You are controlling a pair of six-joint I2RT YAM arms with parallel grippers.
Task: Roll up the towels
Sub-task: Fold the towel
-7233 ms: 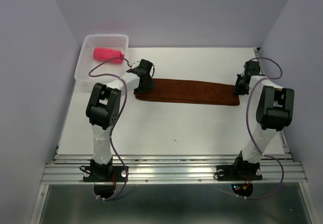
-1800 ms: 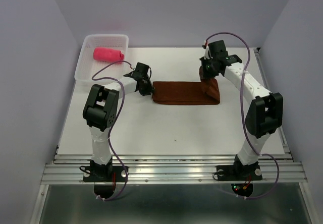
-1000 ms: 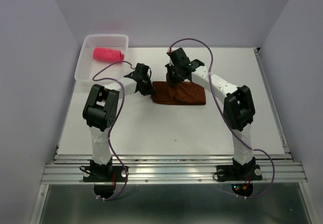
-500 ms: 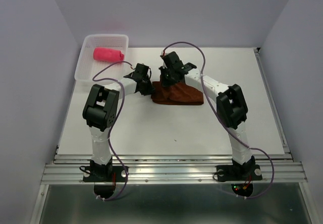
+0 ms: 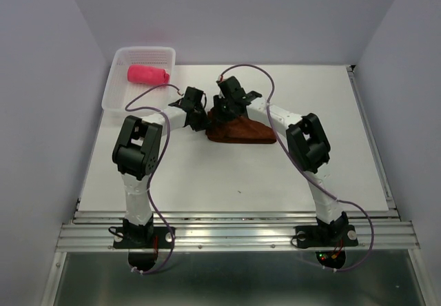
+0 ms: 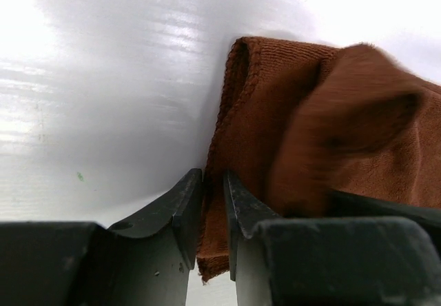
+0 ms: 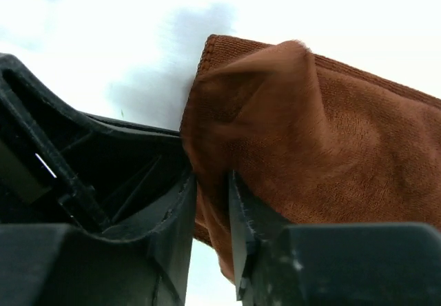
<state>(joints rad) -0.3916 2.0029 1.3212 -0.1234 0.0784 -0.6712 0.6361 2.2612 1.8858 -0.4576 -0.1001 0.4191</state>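
Brown towel [image 5: 242, 133] bunched on table [image 5: 207, 175]; left gripper [image 6: 212, 190], right gripper [image 7: 212, 185] both clamped onto same end.

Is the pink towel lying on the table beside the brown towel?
No, the pink towel lies inside the white basket, apart from the brown towel.

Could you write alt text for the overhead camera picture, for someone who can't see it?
A robot's left gripper and right gripper meet, both pinching the left end of a bunched rust-brown towel on a white table. A pink towel lies in a white basket at the table's far left corner.
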